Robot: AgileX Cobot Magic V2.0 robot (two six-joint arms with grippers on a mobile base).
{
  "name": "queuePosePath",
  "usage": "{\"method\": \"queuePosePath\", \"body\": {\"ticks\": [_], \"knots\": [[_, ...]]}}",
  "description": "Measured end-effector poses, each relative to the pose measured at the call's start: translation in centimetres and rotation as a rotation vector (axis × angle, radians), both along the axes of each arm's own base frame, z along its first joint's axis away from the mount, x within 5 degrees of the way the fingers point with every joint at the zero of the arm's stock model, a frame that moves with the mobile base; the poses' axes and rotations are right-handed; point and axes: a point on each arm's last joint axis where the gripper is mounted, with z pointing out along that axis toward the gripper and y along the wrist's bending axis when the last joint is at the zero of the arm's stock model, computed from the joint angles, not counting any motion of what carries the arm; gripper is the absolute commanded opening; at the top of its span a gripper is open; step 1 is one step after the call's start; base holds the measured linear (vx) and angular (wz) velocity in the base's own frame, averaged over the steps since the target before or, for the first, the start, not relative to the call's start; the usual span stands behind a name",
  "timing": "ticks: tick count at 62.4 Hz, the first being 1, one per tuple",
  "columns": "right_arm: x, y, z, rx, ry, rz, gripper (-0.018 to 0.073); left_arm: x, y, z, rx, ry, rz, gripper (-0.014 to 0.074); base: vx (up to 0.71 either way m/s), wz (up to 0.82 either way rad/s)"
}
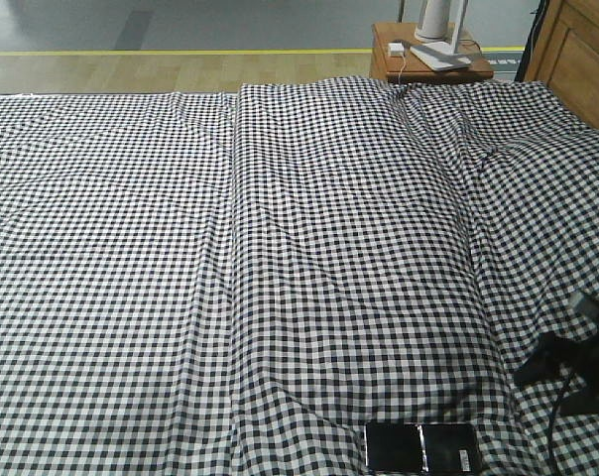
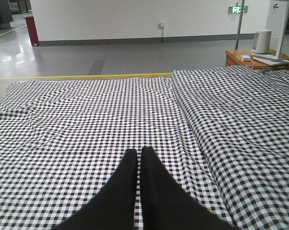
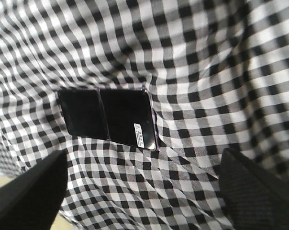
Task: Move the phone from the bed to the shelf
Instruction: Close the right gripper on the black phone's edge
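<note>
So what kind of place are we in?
Probably a mock bedroom inside a large hall or lab: a wide gingham bed, a wooden side table beside it, and polished grey floor with a yellow line beyond.

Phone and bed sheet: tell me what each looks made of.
Phone: glossy black face, probably glass, since it looks smooth, dark and reflective. The thin pinkish edge could be metal or plastic; I cannot tell which. Bed sheet: matte woven fabric, likely a cotton type, judging by its wrinkles, soft folds and black-and-white check weave.
</note>
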Motion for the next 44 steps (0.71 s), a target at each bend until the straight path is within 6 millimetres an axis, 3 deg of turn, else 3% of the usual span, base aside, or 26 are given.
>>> {"method": "queuePosePath", "body": {"ticks": [13,24,44], "knots": [[-1.0,1.0,-4.7,0.084,0.037,0.021,0.0596,0.0,0.0,0.0,0.0,0.0,0.0,0.0001,0.0,0.0],[-1.7,1.7,-7.2,0.142,0.044,0.022,0.0594,0.0,0.0,0.0,0.0,0.0,0.0,0.0001,0.0,0.0],[-0.7,2.5,-8.8,0.31,0.003,0.043,0.0594,0.0,0.0,0.0,0.0,0.0,0.0,0.0001,0.0,0.0]]}}
